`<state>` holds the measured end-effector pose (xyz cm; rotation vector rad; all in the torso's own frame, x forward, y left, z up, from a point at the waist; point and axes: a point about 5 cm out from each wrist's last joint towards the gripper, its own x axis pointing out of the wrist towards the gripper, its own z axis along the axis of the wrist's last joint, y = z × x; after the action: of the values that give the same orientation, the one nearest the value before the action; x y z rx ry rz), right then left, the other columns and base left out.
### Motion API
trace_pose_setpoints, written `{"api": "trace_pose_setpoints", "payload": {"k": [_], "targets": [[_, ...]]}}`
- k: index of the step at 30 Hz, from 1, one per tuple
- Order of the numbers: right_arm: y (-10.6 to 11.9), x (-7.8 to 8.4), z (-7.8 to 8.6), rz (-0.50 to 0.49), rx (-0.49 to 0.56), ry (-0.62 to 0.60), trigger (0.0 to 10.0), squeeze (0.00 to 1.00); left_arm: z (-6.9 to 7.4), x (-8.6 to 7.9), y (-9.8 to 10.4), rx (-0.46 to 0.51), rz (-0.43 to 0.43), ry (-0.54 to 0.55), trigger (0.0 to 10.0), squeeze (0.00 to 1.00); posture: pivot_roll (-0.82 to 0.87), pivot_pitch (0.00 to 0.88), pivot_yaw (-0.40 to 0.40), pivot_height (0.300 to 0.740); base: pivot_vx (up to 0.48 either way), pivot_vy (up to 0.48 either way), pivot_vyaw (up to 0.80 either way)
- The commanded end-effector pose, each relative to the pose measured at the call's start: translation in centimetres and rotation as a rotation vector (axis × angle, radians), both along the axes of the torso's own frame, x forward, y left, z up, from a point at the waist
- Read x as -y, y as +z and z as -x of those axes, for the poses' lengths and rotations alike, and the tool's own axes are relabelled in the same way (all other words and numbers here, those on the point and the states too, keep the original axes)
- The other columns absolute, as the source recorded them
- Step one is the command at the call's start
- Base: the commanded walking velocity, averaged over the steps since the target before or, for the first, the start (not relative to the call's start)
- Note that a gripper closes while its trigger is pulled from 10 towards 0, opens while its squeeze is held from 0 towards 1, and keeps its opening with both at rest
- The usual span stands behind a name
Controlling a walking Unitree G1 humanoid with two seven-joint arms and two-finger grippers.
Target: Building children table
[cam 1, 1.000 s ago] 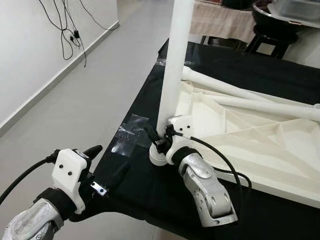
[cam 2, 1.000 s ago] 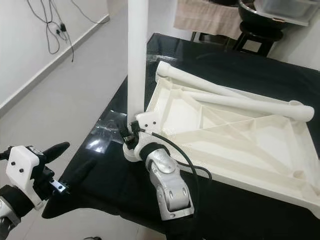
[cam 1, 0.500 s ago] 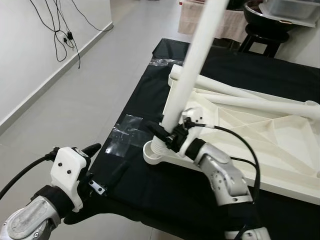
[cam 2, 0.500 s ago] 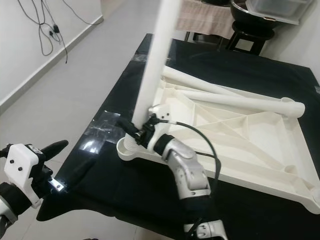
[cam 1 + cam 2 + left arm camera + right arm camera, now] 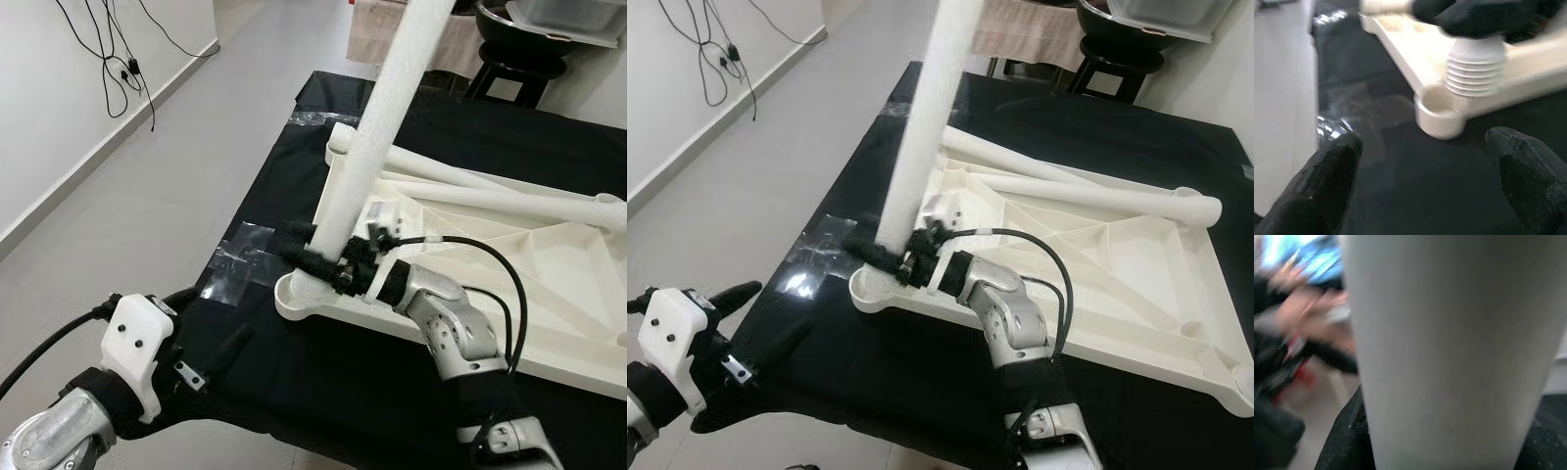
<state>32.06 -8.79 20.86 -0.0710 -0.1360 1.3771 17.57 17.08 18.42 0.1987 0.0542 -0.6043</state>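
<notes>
Tabletop, white, lies upside down on black mat, two legs resting along its far side. Tilted white leg over near-left corner socket, pinched by right gripper. Left gripper near-left, fingers spread, holding nothing.

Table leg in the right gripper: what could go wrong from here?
1. The table leg leans while its threaded end sits just above the corner socket; it could cross-thread or miss.
2. The right gripper holds the leg only near its base, so the long top could swing.
3. The tabletop lies unclamped on the black cloth, left gripper off it, open; it might slide.
</notes>
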Motion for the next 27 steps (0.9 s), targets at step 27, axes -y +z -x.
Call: {"api": "trace_pose_setpoints", "payload": {"k": [27], "targets": [[-0.7, -3.9, -2.5, -0.011, 0.059, 0.069, 10.0, 0.00, 3.5, 1.5, -1.0, -0.091, -0.038, -0.060, 10.0, 0.00, 0.22, 0.272, -0.033, 0.740, 0.000, 0.000, 0.00]]}}
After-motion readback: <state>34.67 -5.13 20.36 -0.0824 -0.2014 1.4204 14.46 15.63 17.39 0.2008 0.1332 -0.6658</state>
